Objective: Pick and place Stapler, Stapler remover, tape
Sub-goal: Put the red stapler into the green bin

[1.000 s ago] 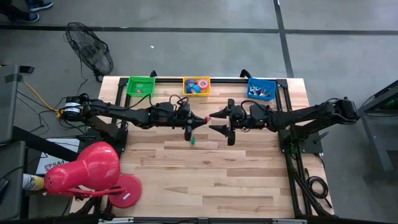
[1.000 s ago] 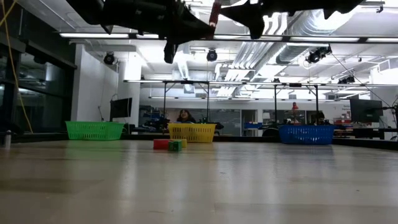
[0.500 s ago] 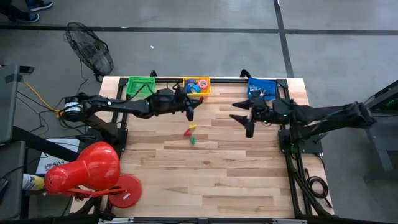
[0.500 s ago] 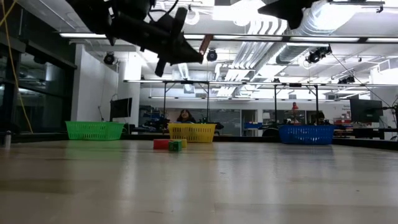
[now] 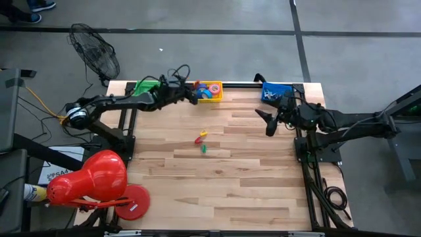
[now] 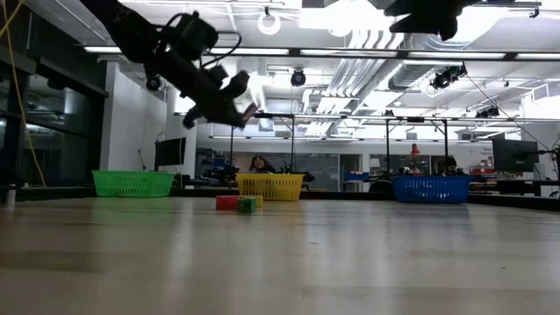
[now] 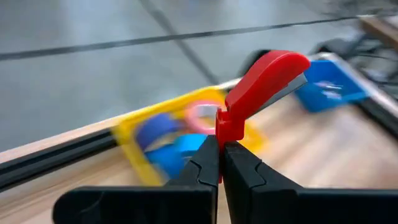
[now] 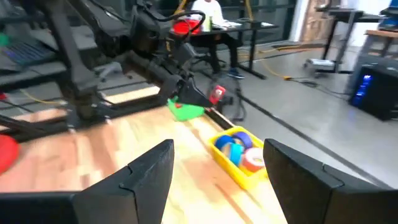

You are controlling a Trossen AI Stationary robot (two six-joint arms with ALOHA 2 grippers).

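My left gripper (image 5: 195,94) hovers at the table's far edge, just left of the yellow basket (image 5: 220,96), and is shut on a red staple remover (image 7: 264,78). That basket holds the tape rolls: blue (image 7: 163,127) and pink (image 7: 202,115) ones show. The left arm crosses over the green basket (image 5: 146,87). My right gripper (image 5: 268,122) is open and empty in the air beside the blue basket (image 5: 276,94). Its fingers (image 8: 149,171) frame the yellow basket (image 8: 239,149) from afar. I cannot make out a stapler. My left gripper pinches the staple remover by its narrow red end (image 7: 227,132) between the two fingertips. The fingers point toward the table's right, slanting a little downward. The remover's wide end (image 7: 280,65) juts out beyond the fingertips, lifted clear of the table (image 6: 251,110).
Tiny yellow-red (image 5: 202,137) and green (image 5: 204,149) pieces lie on the wood near the table's middle; the low view shows them as small blocks (image 6: 238,203). The blue basket holds pale items. A red lamp-like object (image 5: 89,181) sits off the near left corner.
A second ago both grippers met high over the table's middle with the red remover between them. The left gripper has since carried it toward the far edge and down to the yellow basket. The right gripper has drawn back toward the right edge, near the blue basket.
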